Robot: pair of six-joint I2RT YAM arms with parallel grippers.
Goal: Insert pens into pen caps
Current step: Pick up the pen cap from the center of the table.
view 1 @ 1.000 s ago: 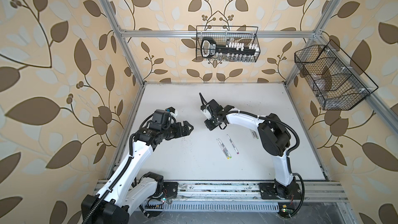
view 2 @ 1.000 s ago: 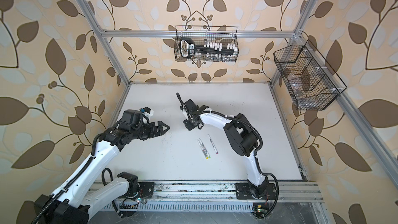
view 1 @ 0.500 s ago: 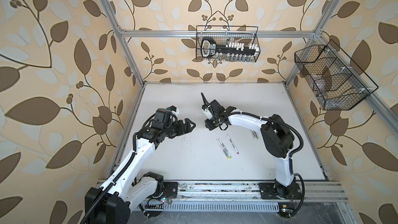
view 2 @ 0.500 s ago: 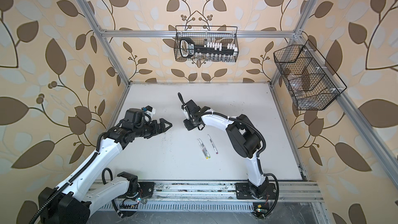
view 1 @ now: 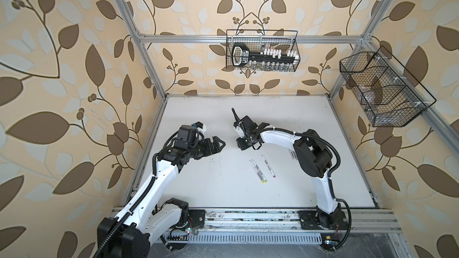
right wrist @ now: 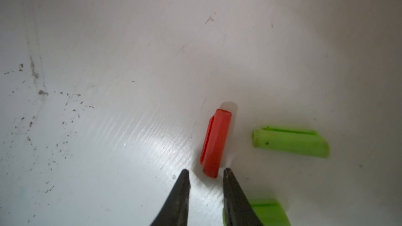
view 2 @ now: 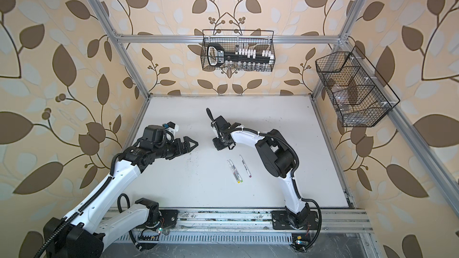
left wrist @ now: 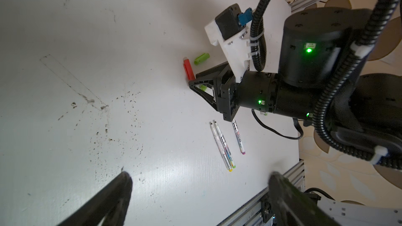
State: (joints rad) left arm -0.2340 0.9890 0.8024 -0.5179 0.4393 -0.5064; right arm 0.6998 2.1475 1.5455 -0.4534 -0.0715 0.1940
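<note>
The right gripper (right wrist: 206, 170) had a small, empty gap at the end of the red cap (right wrist: 215, 142). The left gripper (view 1: 220, 146) hung wide open and empty, left of three pens (view 1: 258, 172).

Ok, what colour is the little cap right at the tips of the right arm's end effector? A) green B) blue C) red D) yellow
C: in the right wrist view the red cap lies with its near end between the parted tips of the right end effector, while a green cap lies farther off.
</note>
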